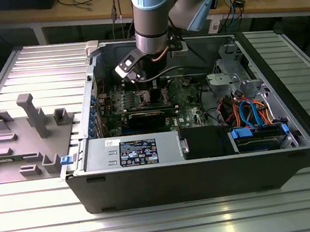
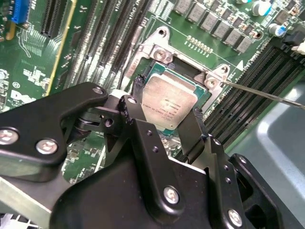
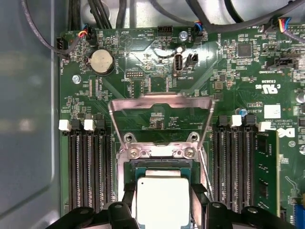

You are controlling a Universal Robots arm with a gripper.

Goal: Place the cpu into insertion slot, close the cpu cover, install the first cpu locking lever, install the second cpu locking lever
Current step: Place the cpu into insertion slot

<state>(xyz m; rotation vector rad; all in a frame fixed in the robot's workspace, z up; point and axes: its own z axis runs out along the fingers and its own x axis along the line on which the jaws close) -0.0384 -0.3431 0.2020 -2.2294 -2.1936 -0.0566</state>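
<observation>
Cpu [image 2: 169,102] at the insertion slot [image 2: 161,52]
We see the gripper [image 2: 167,100] clamped on the cpu's two edges, fingers wide apart; the cpu cover [image 3: 159,102] stands raised.

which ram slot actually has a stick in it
The one holding the green memory stick, farthest from the cpu in its bank; every other slot is empty.
</observation>
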